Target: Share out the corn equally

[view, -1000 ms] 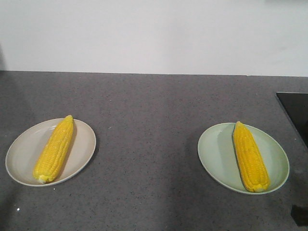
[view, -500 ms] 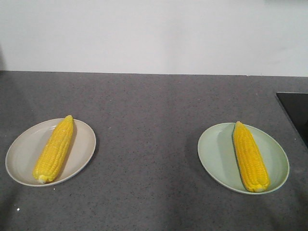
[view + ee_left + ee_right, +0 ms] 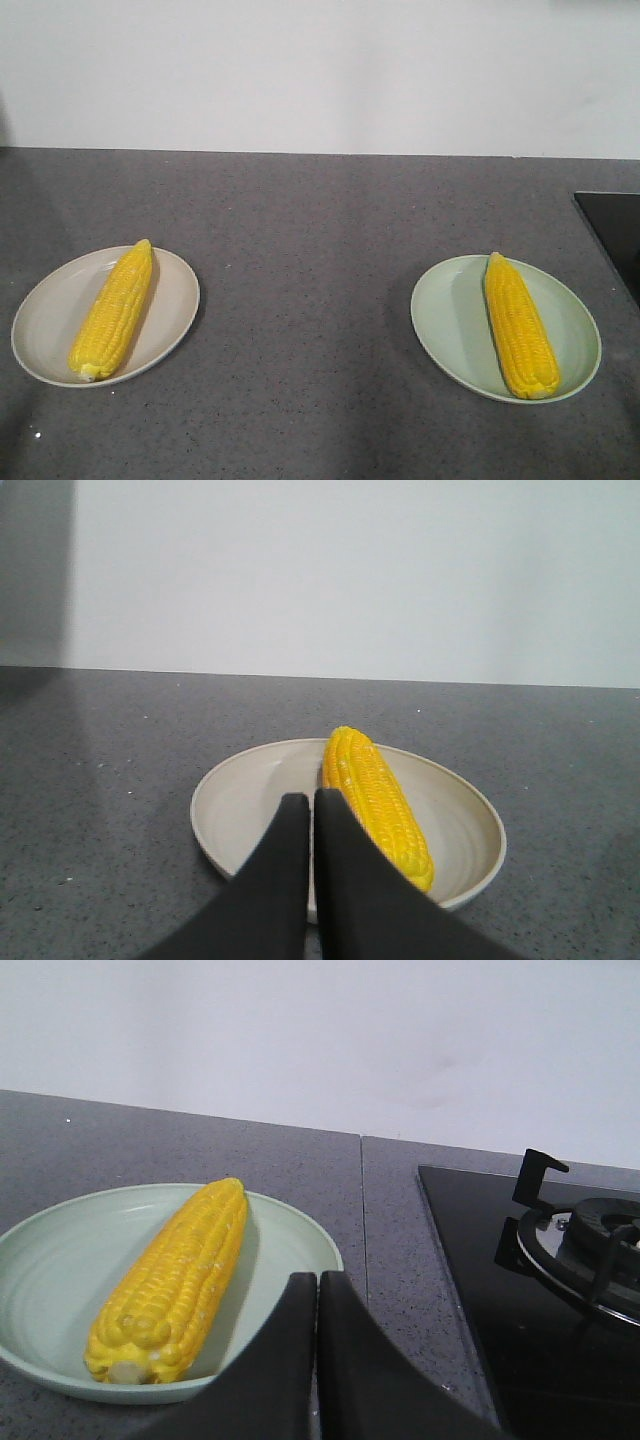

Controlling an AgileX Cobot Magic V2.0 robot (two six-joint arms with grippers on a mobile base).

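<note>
Front view shows one corn cob (image 3: 114,311) on the beige plate (image 3: 50,310) and one corn cob (image 3: 520,326) on the green plate (image 3: 450,320), so the sharing looks finished; the left gripper (image 3: 311,805) and the right gripper (image 3: 316,1285) are both closed and hold nothing.

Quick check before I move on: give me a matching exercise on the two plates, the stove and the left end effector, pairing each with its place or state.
Column one:
1. beige plate
2. green plate
3. gas stove
4. left end effector

Column two:
A. shut, empty, at the near rim of a plate
B. far right, set into the grey counter
C. on the left, holding one corn cob
D. on the right, holding one corn cob

Pairs: 1-C, 2-D, 3-B, 4-A
</note>
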